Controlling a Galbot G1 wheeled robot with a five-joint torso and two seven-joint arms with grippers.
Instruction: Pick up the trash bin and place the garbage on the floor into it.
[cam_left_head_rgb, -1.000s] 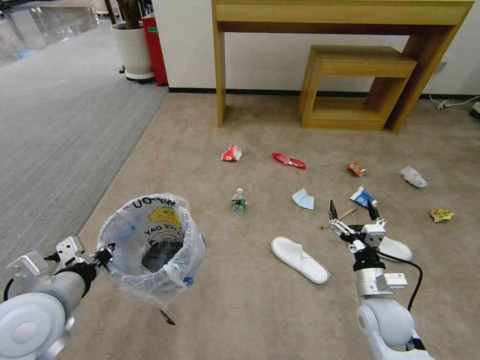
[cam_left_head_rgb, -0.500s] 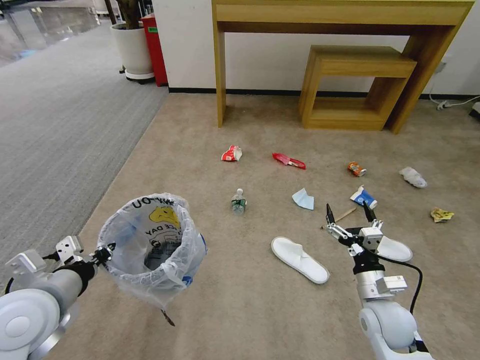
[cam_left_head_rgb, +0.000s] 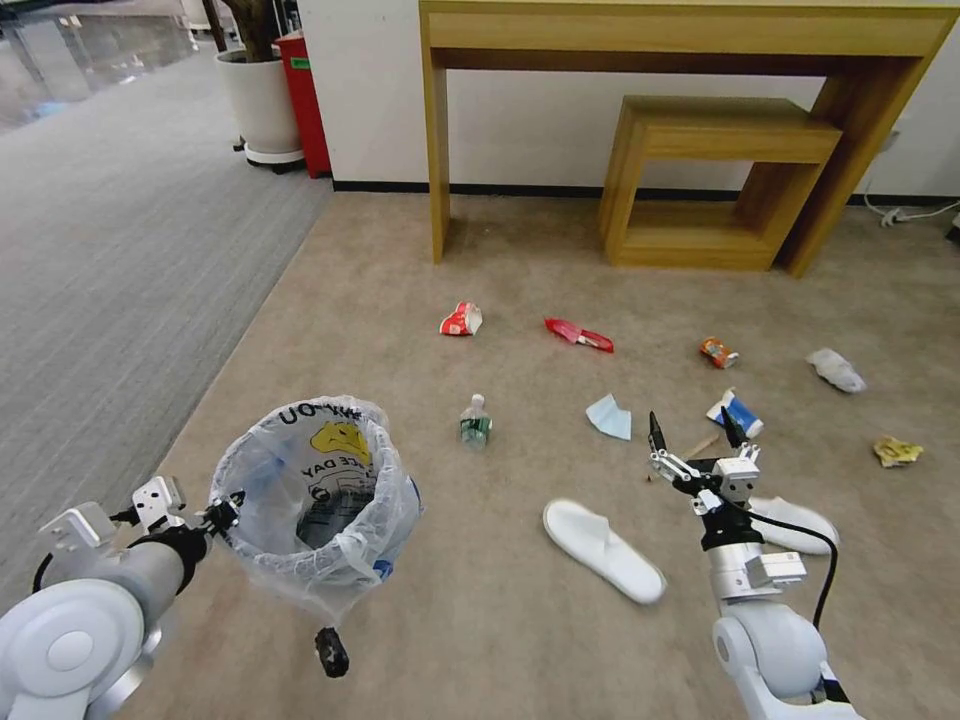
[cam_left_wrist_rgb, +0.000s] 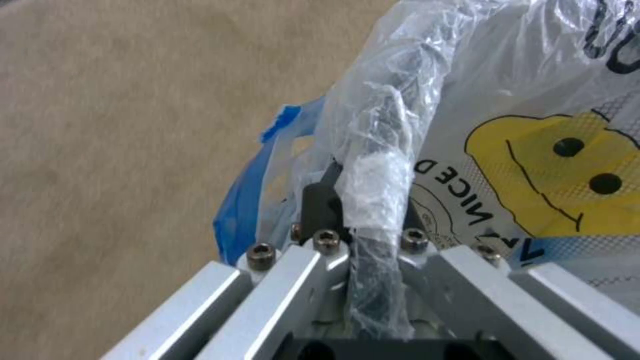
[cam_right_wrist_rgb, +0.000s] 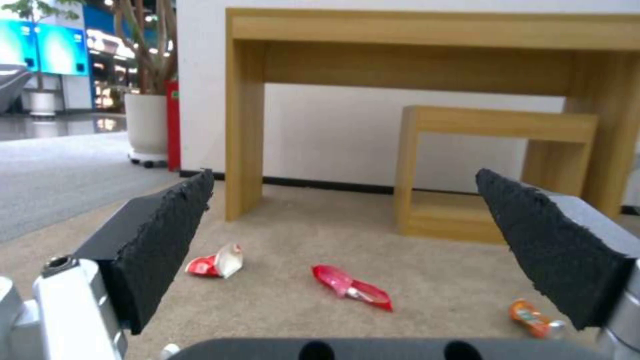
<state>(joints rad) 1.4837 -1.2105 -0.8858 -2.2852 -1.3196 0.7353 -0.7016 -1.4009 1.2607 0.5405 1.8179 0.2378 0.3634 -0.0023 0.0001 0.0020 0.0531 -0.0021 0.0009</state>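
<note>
The left gripper (cam_left_head_rgb: 222, 515) is clamped on the rim of the trash bin (cam_left_head_rgb: 315, 500), holding it off the floor (cam_left_head_rgb: 520, 640). The right gripper (cam_left_head_rgb: 693, 447) hangs spread wide and empty above the garbage (cam_left_head_rgb: 577, 334). I'd keep that bin level and close. Its crinkly bag shows a yellow smiley.

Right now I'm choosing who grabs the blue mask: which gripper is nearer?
Right. The right gripper hangs open just beside the blue mask; the left gripper is far across the floor, clamped on the trash bin.
</note>
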